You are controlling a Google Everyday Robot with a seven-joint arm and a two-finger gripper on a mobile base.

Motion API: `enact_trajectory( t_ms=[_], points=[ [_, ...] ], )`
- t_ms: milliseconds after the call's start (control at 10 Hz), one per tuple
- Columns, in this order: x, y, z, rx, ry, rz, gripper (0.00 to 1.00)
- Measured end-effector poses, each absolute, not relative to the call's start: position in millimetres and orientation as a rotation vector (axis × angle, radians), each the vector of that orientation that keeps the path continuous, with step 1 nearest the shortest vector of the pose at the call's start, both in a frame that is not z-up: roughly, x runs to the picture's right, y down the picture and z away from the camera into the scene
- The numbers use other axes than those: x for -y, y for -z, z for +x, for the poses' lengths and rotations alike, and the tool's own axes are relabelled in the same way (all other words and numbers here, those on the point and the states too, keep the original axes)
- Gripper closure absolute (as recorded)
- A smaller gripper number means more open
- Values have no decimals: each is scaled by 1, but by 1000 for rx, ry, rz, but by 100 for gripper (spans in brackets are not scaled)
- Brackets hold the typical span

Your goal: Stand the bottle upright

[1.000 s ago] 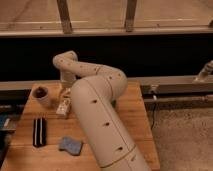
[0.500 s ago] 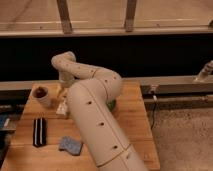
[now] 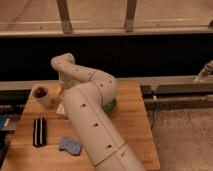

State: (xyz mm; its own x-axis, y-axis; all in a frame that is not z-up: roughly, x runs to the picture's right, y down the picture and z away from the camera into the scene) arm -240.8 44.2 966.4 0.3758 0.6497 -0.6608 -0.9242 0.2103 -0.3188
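Gripper (image 3: pixel 59 98) low beside short white cup (image 3: pixel 42 95) on wooden counter (image 3: pixel 130 125); slim cream-white bottle (image 3: pixel 60 107) at its tip; jaws' state we cannot tell. Uprighting judged unfinished.

Table (image 3: pixel 135 120) matt light wood; arm (image 3: pixel 95 125) smooth cream plastic; gripper (image 3: pixel 57 97) low beside white cup (image 3: pixel 42 95).

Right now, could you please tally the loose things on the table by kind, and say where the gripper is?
Cup: 1
Bottle: 1, mostly hidden
Green bowl: 1, edge showing
Black striped object: 1
Blue sponge: 1
Total: 5
Gripper: down at the table's back left, between cup and arm, by the bottle.
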Motion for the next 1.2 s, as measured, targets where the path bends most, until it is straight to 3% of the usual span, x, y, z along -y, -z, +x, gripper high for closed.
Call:
enact_trajectory(
  t_ms=[800,1200],
  points=[
    [-38,-968,-244,-442,-1134,-743,21],
    [-40,-967,-244,-444,-1128,-740,55]
  ],
)
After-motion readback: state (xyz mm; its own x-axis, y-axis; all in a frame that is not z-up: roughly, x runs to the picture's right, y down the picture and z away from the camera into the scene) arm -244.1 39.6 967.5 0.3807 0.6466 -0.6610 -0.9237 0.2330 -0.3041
